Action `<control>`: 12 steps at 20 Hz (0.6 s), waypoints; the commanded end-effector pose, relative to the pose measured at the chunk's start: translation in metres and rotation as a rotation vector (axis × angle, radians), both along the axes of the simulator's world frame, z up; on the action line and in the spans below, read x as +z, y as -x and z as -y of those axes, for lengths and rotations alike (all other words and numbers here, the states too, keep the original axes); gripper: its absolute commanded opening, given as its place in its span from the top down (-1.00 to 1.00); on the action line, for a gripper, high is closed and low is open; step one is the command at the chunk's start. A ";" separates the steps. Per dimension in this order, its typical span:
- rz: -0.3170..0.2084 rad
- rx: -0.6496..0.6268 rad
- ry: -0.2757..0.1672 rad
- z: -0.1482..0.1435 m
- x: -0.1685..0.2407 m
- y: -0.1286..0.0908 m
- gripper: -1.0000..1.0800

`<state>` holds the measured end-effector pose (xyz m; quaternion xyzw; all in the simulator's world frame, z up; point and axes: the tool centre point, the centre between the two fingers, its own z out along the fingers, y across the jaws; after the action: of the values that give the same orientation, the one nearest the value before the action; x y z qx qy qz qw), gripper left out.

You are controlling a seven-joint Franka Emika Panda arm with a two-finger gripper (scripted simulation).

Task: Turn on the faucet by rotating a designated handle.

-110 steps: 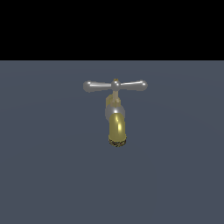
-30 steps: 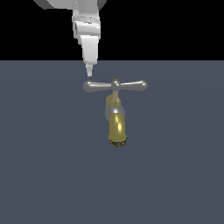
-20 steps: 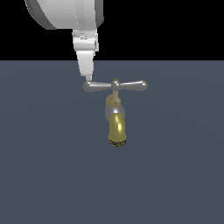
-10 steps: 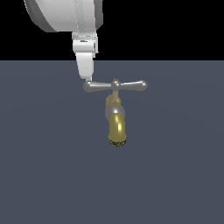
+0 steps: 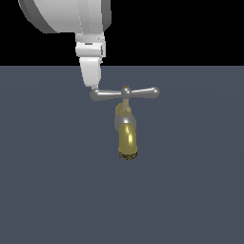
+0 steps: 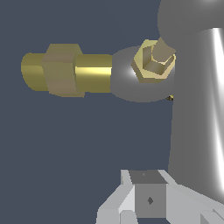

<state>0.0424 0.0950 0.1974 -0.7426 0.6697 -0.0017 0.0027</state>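
Observation:
The faucet [image 5: 127, 138] is small and brass-gold, with a curved downward spout and a dark speckled tip. Its handle [image 5: 125, 94] is a silver crossbar with bulbous ends, lying level on a thin brass stem. My gripper [image 5: 91, 85] hangs from above with its fingers together and empty. Its tip is at the crossbar's end on the exterior view's left, touching or nearly touching it. In the wrist view the handle [image 6: 197, 109] is a large silver bar close beside the fingertips [image 6: 148, 201], with the brass hex nut [image 6: 155, 61] and brass pipe [image 6: 65, 70] beyond.
A flat dark grey-blue floor [image 5: 190, 190] lies all around the faucet under a black background. The bulky white arm [image 5: 66, 14] fills the upper part of the exterior view's left side.
My gripper came down from above to the crossbar's end on the exterior view's left, then almost stopped there. The handle has begun to turn slightly.

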 end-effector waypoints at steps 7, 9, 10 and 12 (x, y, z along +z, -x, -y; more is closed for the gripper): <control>-0.006 -0.001 0.002 0.001 0.000 0.028 1.00; -0.006 -0.001 0.002 0.001 0.000 0.034 1.00; -0.006 -0.001 0.002 0.001 0.000 0.037 1.00; -0.006 -0.001 0.002 0.001 0.000 0.044 1.00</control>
<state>0.0067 0.0954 0.1974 -0.7427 0.6696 -0.0017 0.0030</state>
